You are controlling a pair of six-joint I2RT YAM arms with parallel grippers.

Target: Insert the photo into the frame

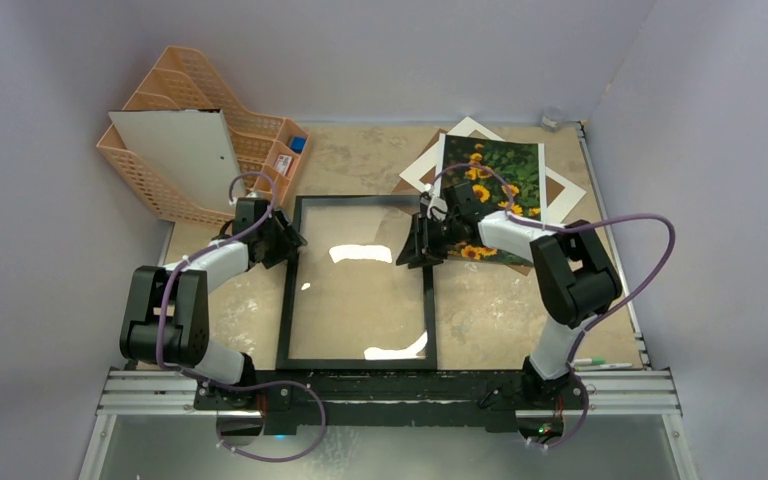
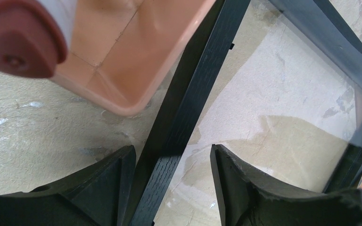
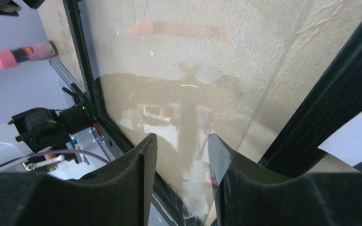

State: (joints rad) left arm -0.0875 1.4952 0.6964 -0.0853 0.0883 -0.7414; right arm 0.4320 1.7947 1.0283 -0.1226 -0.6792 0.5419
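Note:
The black frame [image 1: 287, 300] with its clear glass lies flat in the middle of the table. The sunflower photo [image 1: 505, 165] lies at the back right, on the white mat board, outside the frame. My left gripper [image 1: 286, 240] is open; its jaws straddle the frame's left bar [image 2: 193, 89] near the far left corner, and its midpoint is just above the bar [image 2: 170, 157]. My right gripper [image 1: 417, 248] is open over the frame's right side near the far corner. In the right wrist view [image 3: 180, 143] glass shows between its fingers, with the black bar [image 3: 332, 96] to the right.
An orange basket organiser [image 1: 260, 140] holding a white board stands at the back left, close to my left gripper, and also shows in the left wrist view [image 2: 136, 52]. The white mat board [image 1: 567, 195] lies on a brown board under the photo. Pens [image 1: 600, 363] lie at the front right.

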